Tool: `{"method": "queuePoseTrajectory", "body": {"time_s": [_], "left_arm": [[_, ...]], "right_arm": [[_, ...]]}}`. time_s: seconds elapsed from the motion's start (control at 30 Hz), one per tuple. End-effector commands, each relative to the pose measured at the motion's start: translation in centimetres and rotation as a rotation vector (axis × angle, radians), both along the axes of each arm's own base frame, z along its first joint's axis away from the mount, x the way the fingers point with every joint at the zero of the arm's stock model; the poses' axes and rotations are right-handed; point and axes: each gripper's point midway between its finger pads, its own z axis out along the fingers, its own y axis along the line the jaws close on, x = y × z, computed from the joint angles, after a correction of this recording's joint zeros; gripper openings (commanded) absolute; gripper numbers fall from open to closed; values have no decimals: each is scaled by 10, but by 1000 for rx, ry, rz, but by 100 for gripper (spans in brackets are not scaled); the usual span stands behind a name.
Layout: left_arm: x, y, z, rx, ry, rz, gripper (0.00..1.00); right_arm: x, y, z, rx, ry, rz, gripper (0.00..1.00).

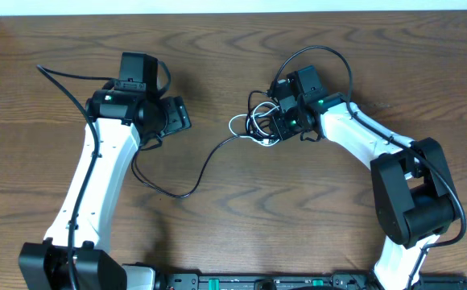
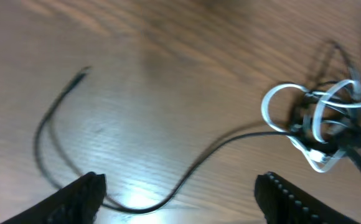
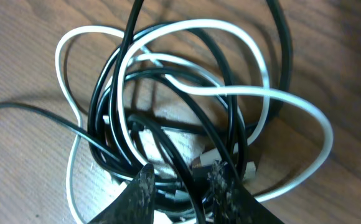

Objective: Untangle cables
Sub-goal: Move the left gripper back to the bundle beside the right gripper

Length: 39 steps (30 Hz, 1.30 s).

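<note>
Plainly, the cables (image 1: 261, 127) are lying bunched in one knot on the wooden surface (image 1: 258, 225), between the two arms and much nearer the right one. The white cable (image 3: 249, 93) is looping through and around several black strands. One black cable (image 1: 193, 190) is trailing out of the knot toward the left arm, probably so that it can be drawn free while the bundle is being held in place. The right gripper (image 3: 182, 180) is sitting right on the knot, its jaws standing narrowly apart with black strands running between them (whether they are actually pinching, I cannot tell). The left gripper (image 2: 183, 198) is hovering well apart from the knot, jaws released wide and empty. The trailing black cable is passing on the surface well below them.
</note>
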Motion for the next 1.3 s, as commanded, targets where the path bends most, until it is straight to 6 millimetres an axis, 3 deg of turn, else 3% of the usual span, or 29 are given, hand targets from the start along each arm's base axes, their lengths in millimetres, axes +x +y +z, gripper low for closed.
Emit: {"method": "queuePoseTrajectory", "body": {"time_s": [0.0, 0.2, 0.47, 0.6, 0.73, 0.87, 1.1, 1.27], "left_arm": [[7, -22, -1, -79, -5, -45, 78], [16, -54, -15, -110, -1, -124, 78], [25, -96, -53, -103, 36, -222, 78], [34, -111, -68, -112, 26, -251, 52], [39, -129, -80, -156, 25, -286, 37], [44, -136, -96, -155, 33, -297, 30], [50, -151, -114, -159, 23, -325, 29], [52, -160, -116, -159, 1, -353, 35]], "right_arm": [[0, -4, -9, -29, 5, -11, 27], [-1, -5, -12, -36, 9, -13, 27], [-4, -7, -16, -44, 20, -15, 25], [-5, -7, -16, -44, 20, -15, 19], [-4, -7, -16, -44, 20, -15, 14], [-4, -7, -16, -44, 20, -15, 12], [-4, -7, -16, -44, 20, -15, 8], [-4, -7, -16, -44, 20, -15, 7]]}}
